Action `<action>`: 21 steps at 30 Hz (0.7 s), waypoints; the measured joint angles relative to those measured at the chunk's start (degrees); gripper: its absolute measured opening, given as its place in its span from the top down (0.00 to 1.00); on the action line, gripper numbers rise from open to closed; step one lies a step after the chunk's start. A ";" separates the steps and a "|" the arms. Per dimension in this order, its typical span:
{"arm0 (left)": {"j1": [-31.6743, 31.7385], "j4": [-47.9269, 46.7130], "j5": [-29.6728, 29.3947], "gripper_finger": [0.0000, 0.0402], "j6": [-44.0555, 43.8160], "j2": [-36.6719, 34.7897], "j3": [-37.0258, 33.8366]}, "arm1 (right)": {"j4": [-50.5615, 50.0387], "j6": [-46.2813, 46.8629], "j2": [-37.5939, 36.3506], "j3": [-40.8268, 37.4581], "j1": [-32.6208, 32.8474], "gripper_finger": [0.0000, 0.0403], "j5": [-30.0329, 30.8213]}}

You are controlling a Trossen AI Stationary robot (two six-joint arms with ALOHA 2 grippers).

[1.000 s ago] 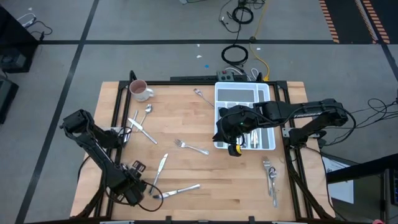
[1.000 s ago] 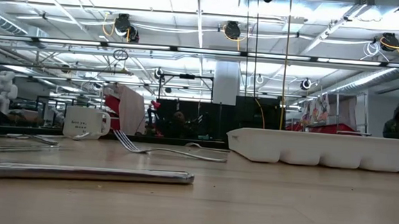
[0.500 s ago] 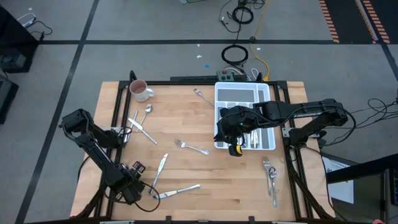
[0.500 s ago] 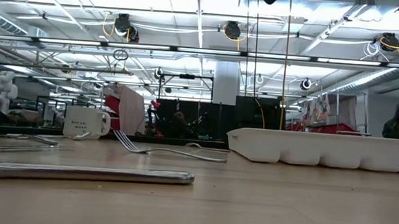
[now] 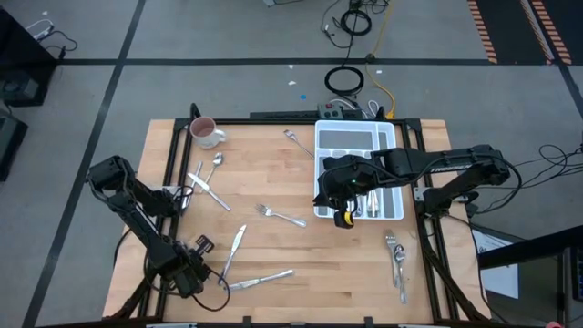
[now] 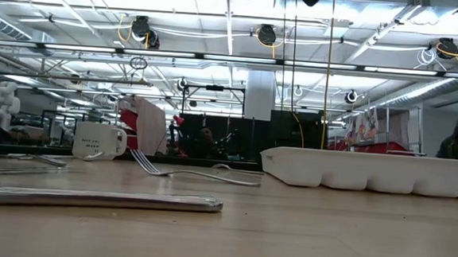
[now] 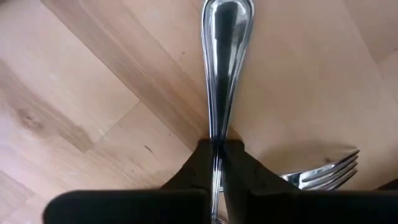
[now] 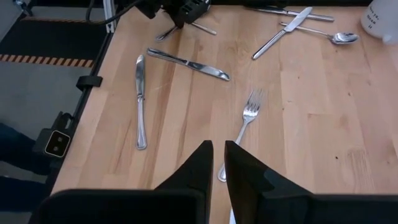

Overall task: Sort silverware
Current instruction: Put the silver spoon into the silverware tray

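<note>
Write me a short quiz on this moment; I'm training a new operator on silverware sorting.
1. True or false: the left tool is shut on a utensil handle.
2. In the high view, what stands at the table's top left corner? A mug, B tray, C fork.
3. Fill in: the right tool hangs by a corner of the white ____.
Key: 1 true; 2 A; 3 tray.
</note>
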 joint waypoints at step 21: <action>8.16 -12.58 -5.01 0.97 -3.78 0.99 17.58 | -0.46 -3.79 -2.11 0.00 -0.07 0.92 -0.15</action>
